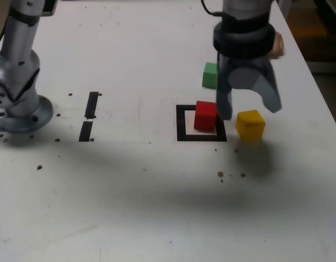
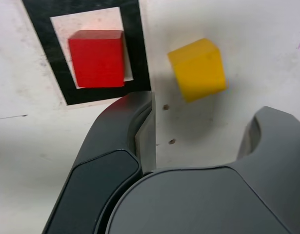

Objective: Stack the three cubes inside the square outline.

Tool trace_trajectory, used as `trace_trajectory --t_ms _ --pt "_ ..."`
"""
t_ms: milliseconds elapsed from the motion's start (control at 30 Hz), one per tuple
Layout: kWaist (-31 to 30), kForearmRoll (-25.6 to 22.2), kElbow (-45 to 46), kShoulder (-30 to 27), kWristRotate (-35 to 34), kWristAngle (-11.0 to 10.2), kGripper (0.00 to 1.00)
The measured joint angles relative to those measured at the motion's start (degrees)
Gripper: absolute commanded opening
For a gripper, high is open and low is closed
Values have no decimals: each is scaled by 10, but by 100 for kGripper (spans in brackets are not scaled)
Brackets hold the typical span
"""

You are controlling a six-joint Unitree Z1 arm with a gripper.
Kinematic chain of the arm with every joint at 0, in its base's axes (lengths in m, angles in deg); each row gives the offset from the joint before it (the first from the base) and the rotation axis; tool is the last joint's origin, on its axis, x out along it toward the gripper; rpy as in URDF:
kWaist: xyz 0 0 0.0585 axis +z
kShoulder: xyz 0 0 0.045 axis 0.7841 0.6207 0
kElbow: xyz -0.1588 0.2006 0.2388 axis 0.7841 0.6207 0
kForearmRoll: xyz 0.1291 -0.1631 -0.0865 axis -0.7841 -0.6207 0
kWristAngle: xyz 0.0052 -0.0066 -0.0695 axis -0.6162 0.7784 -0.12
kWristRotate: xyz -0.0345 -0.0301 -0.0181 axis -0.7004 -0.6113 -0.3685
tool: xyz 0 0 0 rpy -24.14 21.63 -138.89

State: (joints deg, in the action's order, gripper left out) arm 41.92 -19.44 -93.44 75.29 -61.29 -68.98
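Jaws open, empty. Yellow cube (image 2: 198, 70) rotated relative to square outline (image 2: 145, 63); red cube (image 2: 97, 59) nearly aligned. 0 long axes, all cubic.

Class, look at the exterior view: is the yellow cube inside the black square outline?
No, the yellow cube sits outside the outline, past its edge on the exterior view's right.

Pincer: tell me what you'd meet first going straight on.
Most likely the yellow cube: it lies ahead between the open fingertips in the wrist view, though height above the table is unclear.
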Motion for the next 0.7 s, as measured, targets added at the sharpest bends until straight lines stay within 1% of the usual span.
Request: trace_trajectory --t_ms 300,600,700 --pt "1 11 -24 42 0 6 93" --pt "9 14 -23 63 0 9 93" --pt "14 14 -20 68 0 9 91"
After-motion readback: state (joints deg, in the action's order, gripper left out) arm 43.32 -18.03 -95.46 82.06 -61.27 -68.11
